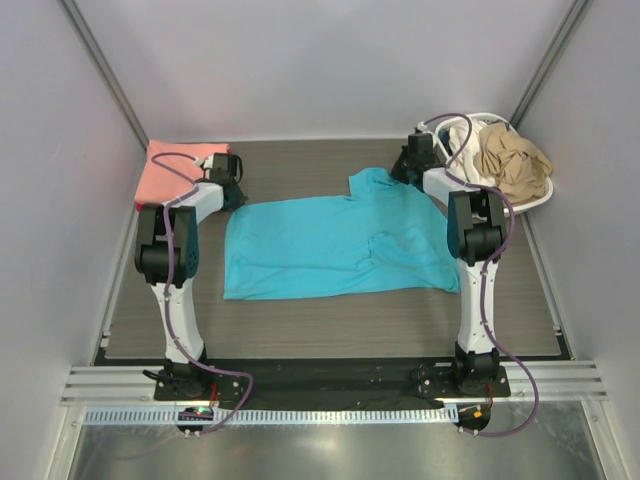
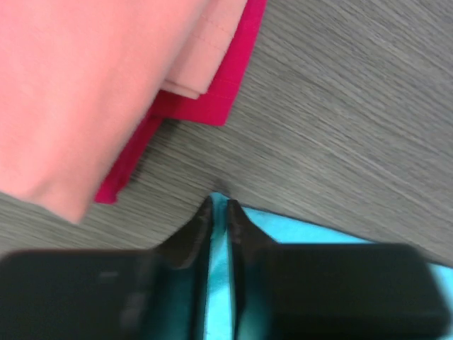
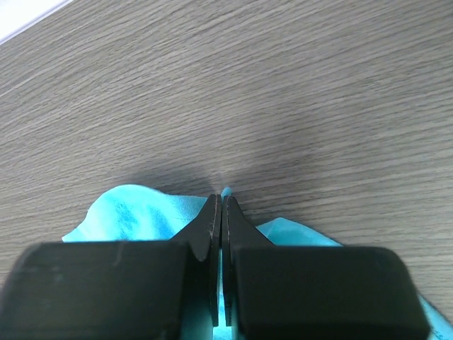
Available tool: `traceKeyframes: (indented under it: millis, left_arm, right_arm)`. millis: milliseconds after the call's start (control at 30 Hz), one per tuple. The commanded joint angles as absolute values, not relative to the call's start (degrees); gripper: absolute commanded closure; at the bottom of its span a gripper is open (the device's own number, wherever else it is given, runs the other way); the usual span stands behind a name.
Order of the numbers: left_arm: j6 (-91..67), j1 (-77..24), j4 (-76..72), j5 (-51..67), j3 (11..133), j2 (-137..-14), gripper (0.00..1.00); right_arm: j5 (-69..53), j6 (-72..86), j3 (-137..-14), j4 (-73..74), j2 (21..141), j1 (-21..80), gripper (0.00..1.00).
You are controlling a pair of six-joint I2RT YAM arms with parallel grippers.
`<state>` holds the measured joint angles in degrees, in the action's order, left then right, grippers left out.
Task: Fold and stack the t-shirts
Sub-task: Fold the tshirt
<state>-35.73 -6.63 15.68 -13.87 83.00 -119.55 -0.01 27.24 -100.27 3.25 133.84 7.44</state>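
Left gripper (image 2: 219,207) pinches the left edge of the turquoise t-shirt (image 1: 330,250), spread flat mid-frame on the table (image 1: 300,170), while right gripper (image 3: 218,202) clamps its upper right corner.

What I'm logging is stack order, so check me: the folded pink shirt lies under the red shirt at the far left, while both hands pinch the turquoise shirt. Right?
Wrong order: the pink shirt lies on the red shirt, as the left wrist view shows, with red edges peeking out beneath. The left hand and right hand do pinch the turquoise shirt.
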Motion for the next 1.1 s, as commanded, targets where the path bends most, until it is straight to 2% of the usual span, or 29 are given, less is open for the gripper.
traceKeyframes:
  millis: [0, 33, 200, 367, 600, 1067]
  left_arm:
    - [-36.04, -7.29, 16.44, -13.18, 84.20, -120.94, 0.94]
    - [-36.38, -7.29, 16.17, -13.18, 83.94, -120.50, 1.00]
    - [-36.47, -7.38, 15.47, -12.39, 83.32, -117.52, 1.00]
    - [-35.43, -7.38, 17.57, -12.13, 81.39, -110.24, 1.00]
    - [-34.72, -7.38, 17.32, -10.90, 74.54, -100.48, 1.00]
    - [-36.56, -7.30, 12.57, -8.09, 55.38, -83.85, 1.00]
  right_arm:
    - [-1.75, 27.77, -100.02, 0.79, 131.31, 6.77, 0.99]
    - [-2.98, 27.69, -100.11, 0.70, 131.13, 6.77, 0.99]
    - [-8.69, 25.23, -101.34, -1.76, 129.91, 6.77, 0.99]
    - [-9.32, 23.47, -96.96, -1.85, 121.93, 6.77, 0.99]
    - [-6.86, 22.50, -80.19, -2.02, 107.94, 6.68, 0.99]
    - [-0.27, 22.85, -55.21, 3.86, 77.45, 6.86, 0.99]
